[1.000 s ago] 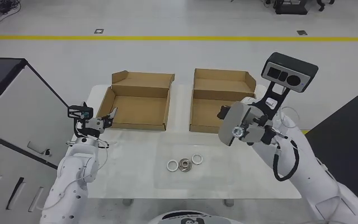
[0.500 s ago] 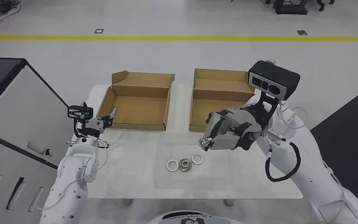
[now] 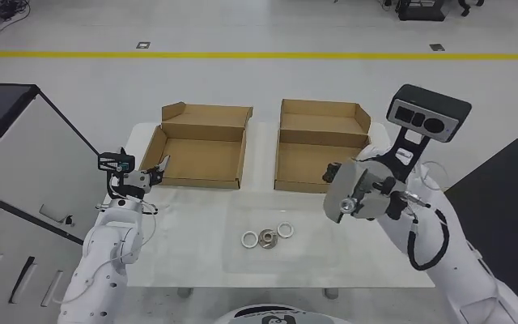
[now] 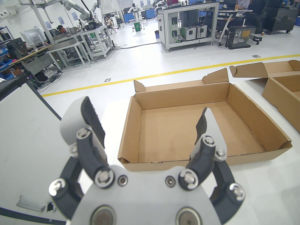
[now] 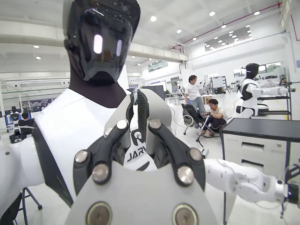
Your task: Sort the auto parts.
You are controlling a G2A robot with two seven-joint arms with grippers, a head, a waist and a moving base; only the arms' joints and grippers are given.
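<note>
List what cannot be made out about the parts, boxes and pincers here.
1. Three small ring-shaped parts, top view: too small to identify their types.
2. Right-hand brown cardboard box, top view: its near corner is hidden behind the right arm.
3. The right pincer, right wrist view: what kind of small metal part it grips is hard to tell.

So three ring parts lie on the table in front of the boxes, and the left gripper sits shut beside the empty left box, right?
Not quite: the left gripper is open, its fingers spread wide, as the left wrist view shows. The rest holds. It sits beside the empty left box, and the three ring parts lie on the table in front of the boxes.
</note>
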